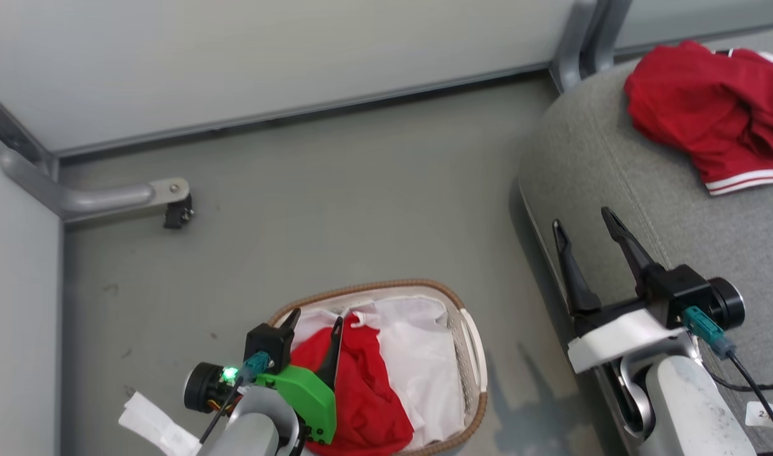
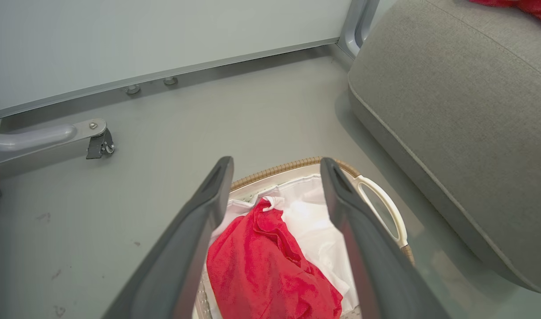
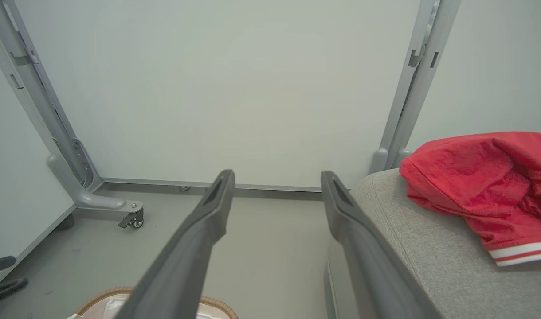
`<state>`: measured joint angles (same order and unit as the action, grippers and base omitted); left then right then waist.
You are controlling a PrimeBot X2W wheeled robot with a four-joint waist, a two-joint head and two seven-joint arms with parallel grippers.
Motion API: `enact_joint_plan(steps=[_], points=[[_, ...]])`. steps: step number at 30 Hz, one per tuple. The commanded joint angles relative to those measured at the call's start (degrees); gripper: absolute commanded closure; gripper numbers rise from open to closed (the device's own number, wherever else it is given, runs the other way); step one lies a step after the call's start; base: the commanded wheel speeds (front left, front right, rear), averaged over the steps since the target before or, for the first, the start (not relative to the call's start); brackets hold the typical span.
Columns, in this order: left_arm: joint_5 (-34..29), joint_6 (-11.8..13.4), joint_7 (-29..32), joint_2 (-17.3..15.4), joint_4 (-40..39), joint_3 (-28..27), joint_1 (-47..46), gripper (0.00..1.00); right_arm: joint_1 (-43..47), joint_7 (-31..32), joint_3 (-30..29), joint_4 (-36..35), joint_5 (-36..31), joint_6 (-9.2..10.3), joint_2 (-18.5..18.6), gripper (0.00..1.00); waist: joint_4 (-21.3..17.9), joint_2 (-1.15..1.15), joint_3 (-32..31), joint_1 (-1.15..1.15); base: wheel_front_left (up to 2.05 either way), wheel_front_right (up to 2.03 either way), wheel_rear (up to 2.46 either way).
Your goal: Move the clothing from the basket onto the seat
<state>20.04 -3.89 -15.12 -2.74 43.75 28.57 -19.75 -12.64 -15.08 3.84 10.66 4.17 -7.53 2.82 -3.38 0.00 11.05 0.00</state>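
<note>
Basket (image 1: 386, 285) w/ red garment (image 1: 361, 392) right under L claw (image 1: 317, 316), released, lined up for grab; R claw (image 1: 581, 216) released, idle by seat (image 1: 614, 158).

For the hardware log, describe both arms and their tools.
Left tool: long dark fingers, black block, green cover, lit green lamp, teal plug. Right tool: same fingers, white band, teal plug, black cable. Pale grey forearms.
</note>
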Motion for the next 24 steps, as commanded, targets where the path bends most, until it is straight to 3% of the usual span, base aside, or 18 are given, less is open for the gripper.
enact_joint_plan(steps=[1,13,24], points=[[0.17,0.40,0.08,-0.28,1.69,0.73,-2.16,0.00,-1.34,-0.13,0.34,-0.48,-0.25,0.08,0.14,0.00,-4.31,0.00,6.87,0.00,0.00,0.00,0.00],[2.44,2.45,4.77,-0.31,21.54,4.27,-9.82,0.00,-6.28,-0.13,3.47,-2.39,2.47,0.08,0.12,0.00,-9.86,0.00,19.15,0.00,0.00,0.00,0.00],[2.15,2.88,4.44,-1.05,27.83,5.37,-14.52,0.00,-9.48,-0.13,5.08,-3.25,5.12,0.08,0.12,0.00,-12.28,0.00,26.57,0.00,0.00,0.00,0.00]])
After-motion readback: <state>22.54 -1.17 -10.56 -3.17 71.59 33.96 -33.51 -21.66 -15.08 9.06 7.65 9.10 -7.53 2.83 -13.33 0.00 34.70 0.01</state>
